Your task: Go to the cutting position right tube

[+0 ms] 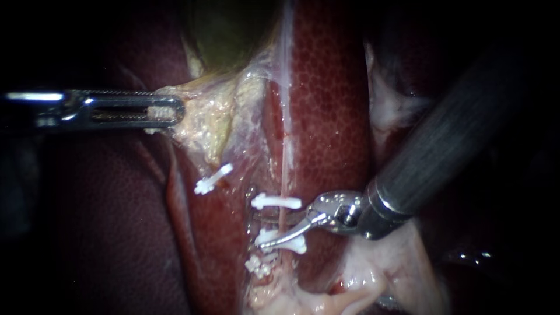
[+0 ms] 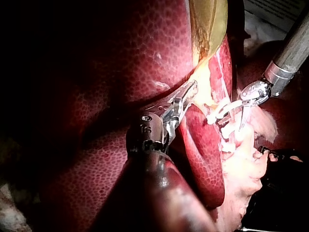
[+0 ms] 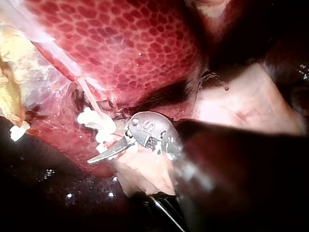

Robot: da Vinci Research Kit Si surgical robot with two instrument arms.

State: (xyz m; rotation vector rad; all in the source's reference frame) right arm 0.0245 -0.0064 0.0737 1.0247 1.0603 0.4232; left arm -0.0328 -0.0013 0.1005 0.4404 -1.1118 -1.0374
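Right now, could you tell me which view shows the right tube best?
Endoscope view: the right tube shows longest there, crossed by white clips. Right wrist view shows a short stretch; left wrist view hardly any.

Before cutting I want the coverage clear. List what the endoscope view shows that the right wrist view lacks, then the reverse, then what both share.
Only the endoscope view: the left instrument, clamped on yellowish tissue below the green gallbladder.
Only the right wrist view: the dark cleft under the edge of the liver, ahead of the right instrument.
Both: the right instrument, open astride the thin tube between white clips, on the mottled liver.
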